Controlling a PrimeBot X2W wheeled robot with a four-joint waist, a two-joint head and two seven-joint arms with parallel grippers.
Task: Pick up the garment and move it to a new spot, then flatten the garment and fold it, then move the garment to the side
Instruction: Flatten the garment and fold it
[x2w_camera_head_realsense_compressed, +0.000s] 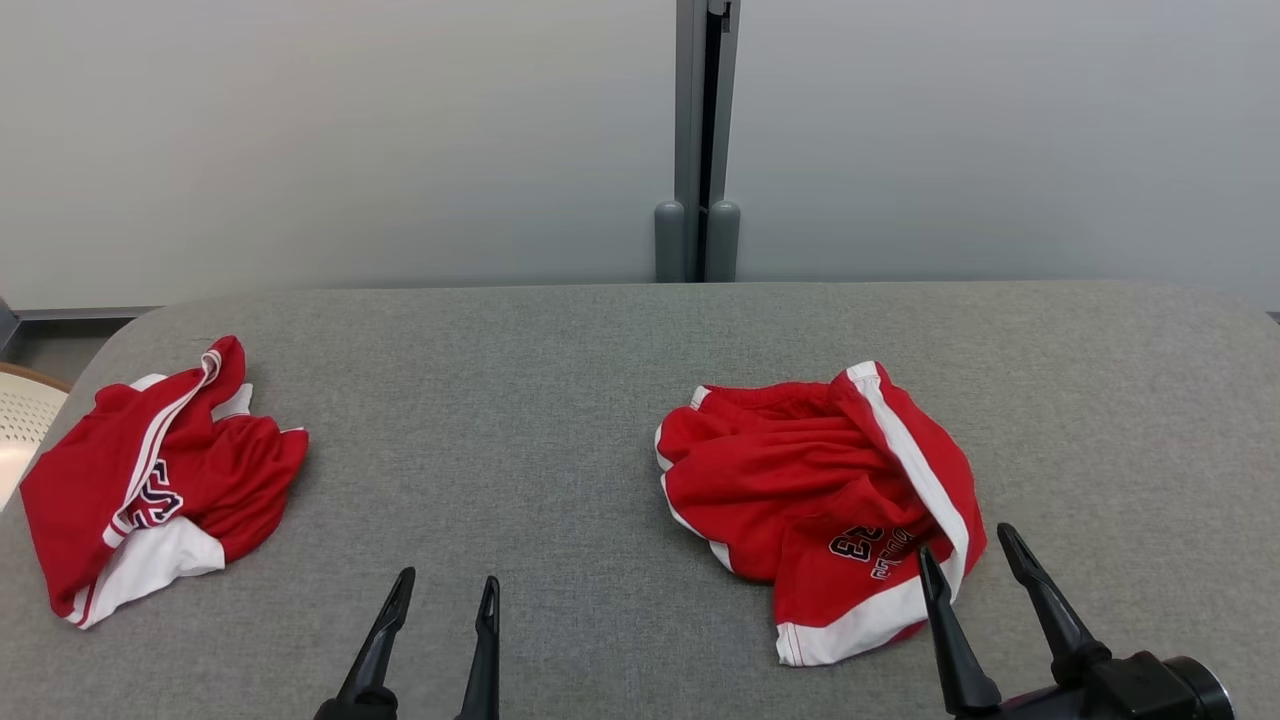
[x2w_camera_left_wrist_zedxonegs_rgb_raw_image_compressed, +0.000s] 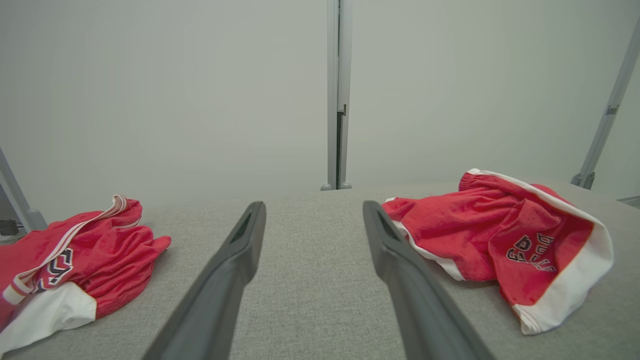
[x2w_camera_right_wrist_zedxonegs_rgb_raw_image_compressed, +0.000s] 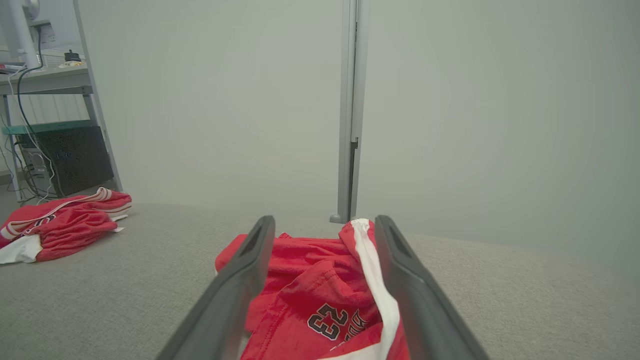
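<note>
The crumpled red garment (x2w_camera_head_realsense_compressed: 815, 480) lies just ahead of the right pincer (x2w_camera_head_realsense_compressed: 964, 540), spread wide and empty.

Slim, dark, tapered pincer fingers (x2w_camera_head_realsense_compressed: 383, 635)

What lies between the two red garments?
Bare grey tabletop, from left garment to right garment; the open left gripper pokes into the near end, head view.

Red garment (x2w_camera_head_realsense_compressed: 800, 480) ctr-right: soft matt knit cloth, white trim. 2nd garment (x2w_camera_head_realsense_compressed: 150, 480) at left: same cloth. Table (x2w_camera_head_realsense_compressed: 560, 400): grey woven fabric, rough, matt. Pincer fingers (x2w_camera_head_realsense_compressed: 383, 630): smooth dark plastic, slight sheen. Post (x2w_camera_head_realsense_compressed: 690, 100) top ctr: smooth grey metal.
</note>
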